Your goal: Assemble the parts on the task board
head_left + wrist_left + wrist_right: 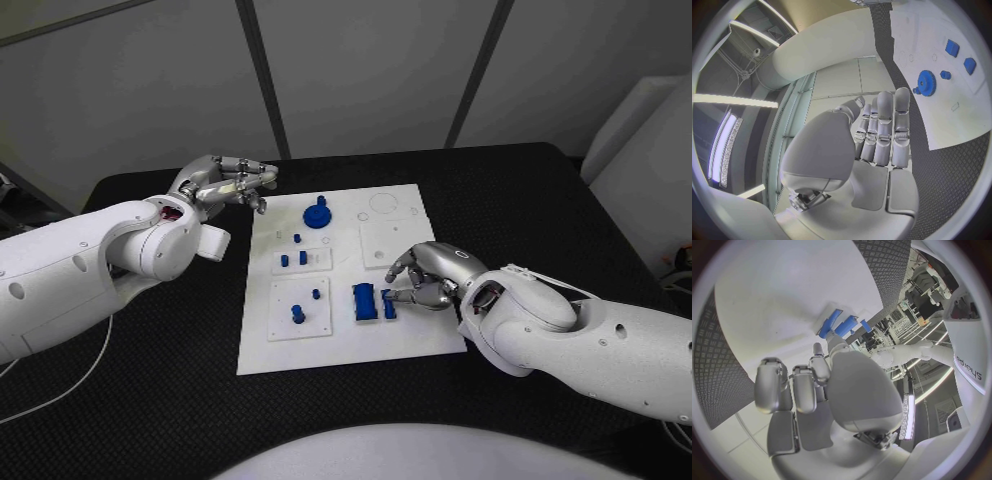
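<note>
Blue part (388,304) against right hand (427,272)

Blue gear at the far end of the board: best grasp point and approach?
Take the blue gear by its toothed rim, coming straight down from above. It seems to lie flat on the task board, so only the rim offers opposing faces. The left hand, beside the board's far left corner, is closest.
</note>
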